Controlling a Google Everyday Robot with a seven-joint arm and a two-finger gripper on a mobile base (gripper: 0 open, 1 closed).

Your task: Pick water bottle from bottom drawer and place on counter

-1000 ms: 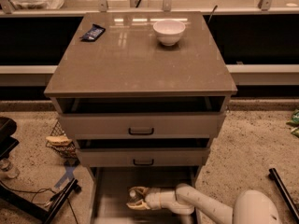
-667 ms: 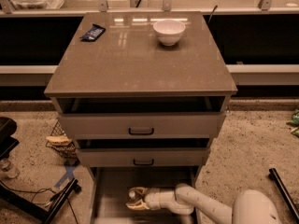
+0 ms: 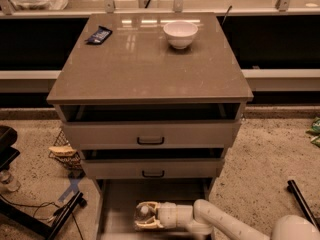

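Observation:
The cabinet has a glossy grey-brown counter (image 3: 145, 69) on top. Below the two shallower drawers with black handles, the bottom drawer (image 3: 117, 204) stands pulled out, with a pale grey floor. My gripper (image 3: 145, 215) reaches into it from the right on a white arm. Its pale fingers (image 3: 148, 225) sit around a small clear water bottle (image 3: 142, 213), which lies between them near the drawer's middle.
A white bowl (image 3: 180, 33) and a dark blue packet (image 3: 98, 35) sit on the counter's far part. A wire basket (image 3: 65, 151) and a black stand (image 3: 30, 214) with cables are on the floor at the left. A black bar (image 3: 300, 199) lies at the right.

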